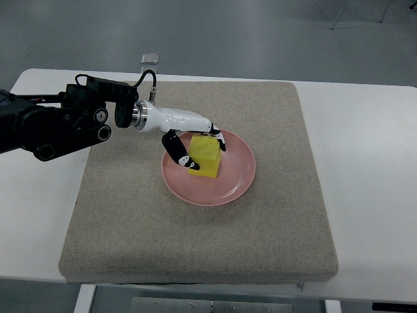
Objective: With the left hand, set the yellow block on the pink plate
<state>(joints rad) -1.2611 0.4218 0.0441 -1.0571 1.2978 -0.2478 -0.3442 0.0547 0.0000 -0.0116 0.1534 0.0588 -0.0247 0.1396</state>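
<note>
The yellow block (206, 160) sits inside the pink plate (238, 177), near the middle of the grey mat. My left hand (207, 152) reaches in from the left over the plate's far-left rim. Its thumb (185, 158) presses the block's left side and its fingers (218, 139) curl over the block's far right corner, so the hand is shut on the block. The block's underside looks to be resting on the plate. My right arm does not show.
The grey mat (195, 235) covers most of the white table (371, 163). A small clear object (150, 59) lies at the table's far edge, behind my left forearm (58, 124).
</note>
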